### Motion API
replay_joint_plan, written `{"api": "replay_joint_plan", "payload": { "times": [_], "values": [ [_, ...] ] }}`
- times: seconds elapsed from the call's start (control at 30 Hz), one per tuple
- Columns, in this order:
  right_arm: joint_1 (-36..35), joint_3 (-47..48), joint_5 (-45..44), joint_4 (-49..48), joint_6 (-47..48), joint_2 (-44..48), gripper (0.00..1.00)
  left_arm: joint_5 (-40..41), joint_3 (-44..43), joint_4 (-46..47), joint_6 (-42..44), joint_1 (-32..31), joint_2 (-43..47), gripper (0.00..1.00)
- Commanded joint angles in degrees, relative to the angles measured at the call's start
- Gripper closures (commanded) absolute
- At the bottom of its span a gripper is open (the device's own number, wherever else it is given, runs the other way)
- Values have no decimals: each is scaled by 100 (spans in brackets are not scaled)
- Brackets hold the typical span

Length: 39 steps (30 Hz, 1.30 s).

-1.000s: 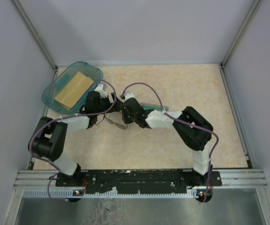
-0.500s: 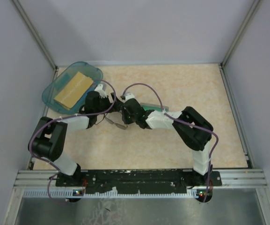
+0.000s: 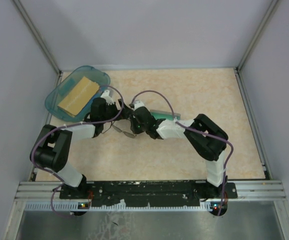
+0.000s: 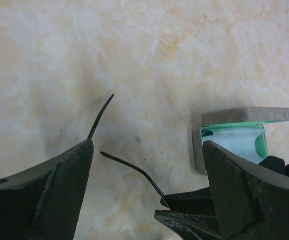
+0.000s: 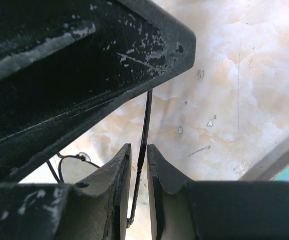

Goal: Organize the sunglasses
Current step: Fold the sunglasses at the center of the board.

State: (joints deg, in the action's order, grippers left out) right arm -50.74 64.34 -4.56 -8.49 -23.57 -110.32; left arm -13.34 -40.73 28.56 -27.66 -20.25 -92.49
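Two slim temple arms of the thin dark wire-framed sunglasses (image 4: 99, 116) show between the wide-apart fingers of my left gripper (image 4: 147, 147), over the beige marbled tabletop (image 4: 184, 45). My right gripper (image 5: 138, 148) is part open around one temple arm, with the grey rectangular green-lined case (image 4: 244, 115) lying nearby.

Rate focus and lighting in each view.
Top external: even, soft light and no glare, but the thin dark wire-framed sunglasses are nearly lost beneath the arms. Left wrist: the beige marbled tabletop is sharp, while the near fingers of the open left claw are dark and soft. Right wrist: a dark mass fills the top, and the right claw part open around a temple arm is crisp.
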Motion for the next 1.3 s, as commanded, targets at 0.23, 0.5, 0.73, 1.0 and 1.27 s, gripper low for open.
{"api": "replay_joint_plan", "payload": {
  "times": [0.23,0.5,0.73,1.0,1.27],
  "values": [
    [-191,-285,20,-687,-42,314,74,-88,241,496,-278,-75,228,5],
    [-191,-446,-312,-787,-200,524,73,195,511,544,-325,-67,531,4],
    [-165,-497,-408,-774,-235,621,71,446,800,730,-349,-54,810,4],
    [-151,-634,-502,-715,-231,721,70,563,982,739,-323,-4,1006,3],
    [-154,-755,-498,-746,-222,831,75,500,1018,778,-326,23,985,3]
  ]
}}
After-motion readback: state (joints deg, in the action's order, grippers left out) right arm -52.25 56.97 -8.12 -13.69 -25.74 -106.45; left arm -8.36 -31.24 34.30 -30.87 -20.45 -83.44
